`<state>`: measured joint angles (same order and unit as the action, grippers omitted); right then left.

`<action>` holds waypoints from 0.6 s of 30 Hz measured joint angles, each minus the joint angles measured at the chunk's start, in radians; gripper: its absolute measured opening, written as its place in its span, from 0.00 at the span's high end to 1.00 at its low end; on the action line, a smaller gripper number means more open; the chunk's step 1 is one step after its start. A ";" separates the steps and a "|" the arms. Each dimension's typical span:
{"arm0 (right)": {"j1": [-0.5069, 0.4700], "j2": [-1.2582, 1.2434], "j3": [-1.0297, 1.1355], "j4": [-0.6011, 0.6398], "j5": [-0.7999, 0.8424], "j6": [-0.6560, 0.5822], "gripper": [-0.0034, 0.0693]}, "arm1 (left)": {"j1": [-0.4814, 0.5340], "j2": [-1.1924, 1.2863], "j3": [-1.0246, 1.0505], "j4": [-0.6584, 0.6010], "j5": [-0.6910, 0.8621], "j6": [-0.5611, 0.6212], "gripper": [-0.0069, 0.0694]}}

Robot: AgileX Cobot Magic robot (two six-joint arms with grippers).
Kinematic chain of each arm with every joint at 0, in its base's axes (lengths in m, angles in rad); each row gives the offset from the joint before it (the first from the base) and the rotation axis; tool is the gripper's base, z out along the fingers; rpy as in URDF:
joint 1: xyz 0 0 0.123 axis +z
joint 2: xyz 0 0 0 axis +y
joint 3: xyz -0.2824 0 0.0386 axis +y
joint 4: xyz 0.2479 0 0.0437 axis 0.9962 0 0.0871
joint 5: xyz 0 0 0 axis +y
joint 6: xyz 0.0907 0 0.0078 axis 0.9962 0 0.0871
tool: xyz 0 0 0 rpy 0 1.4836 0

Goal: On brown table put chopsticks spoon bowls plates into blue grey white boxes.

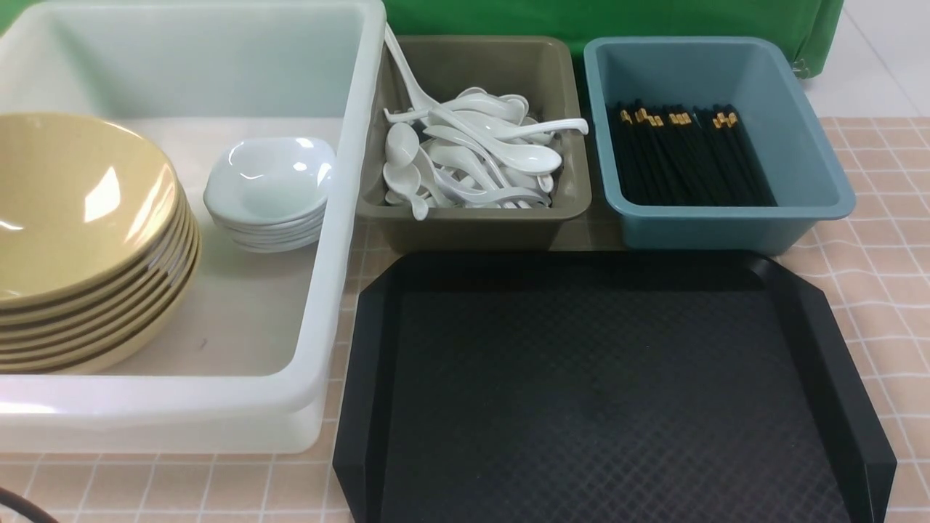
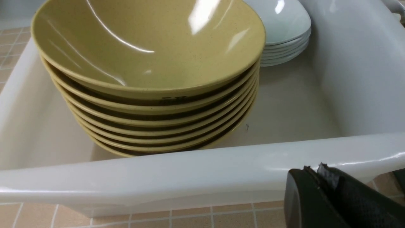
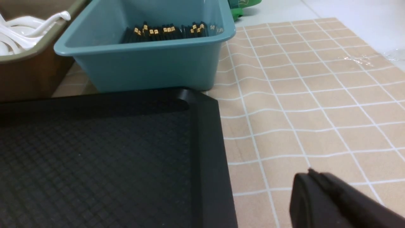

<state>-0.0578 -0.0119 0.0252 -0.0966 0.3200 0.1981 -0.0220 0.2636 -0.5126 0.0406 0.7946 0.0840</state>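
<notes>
The white box (image 1: 341, 218) at the left holds a stack of several yellow bowls (image 1: 80, 218) and a stack of small white plates (image 1: 269, 181). White spoons (image 1: 472, 156) fill the grey box (image 1: 476, 225) in the middle. Black chopsticks (image 1: 686, 156) with gold tips lie in the blue box (image 1: 726, 225) at the right. My left gripper (image 2: 314, 169) is shut and empty, just outside the white box's (image 2: 190, 171) near wall, in front of the bowls (image 2: 152, 63). Over the checked cloth, beside the black tray (image 3: 208, 152), my right gripper (image 3: 311, 172) is shut and empty. Neither gripper shows in the front view.
A large black tray (image 1: 363, 363) lies in front of the grey and blue boxes, nothing on it. A checked tan cloth (image 1: 879, 290) covers the table. A green backdrop (image 1: 617, 18) hangs behind the boxes.
</notes>
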 joint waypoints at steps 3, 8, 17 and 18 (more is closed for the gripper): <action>0.000 0.000 0.000 0.000 0.000 0.000 0.90 | 0.000 0.000 0.000 -0.001 0.000 0.000 0.91; 0.000 0.000 0.000 0.000 0.000 0.000 0.90 | 0.000 0.000 0.003 -0.004 -0.001 0.000 0.91; 0.000 0.000 0.000 0.000 0.000 0.000 0.89 | -0.007 -0.110 0.216 -0.051 -0.266 0.000 0.91; 0.000 0.000 0.000 0.000 0.000 0.000 0.89 | -0.007 -0.146 0.275 -0.065 -0.363 0.000 0.91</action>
<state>-0.0578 -0.0119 0.0252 -0.0966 0.3200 0.1981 -0.0293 0.1175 -0.2380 -0.0241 0.4311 0.0840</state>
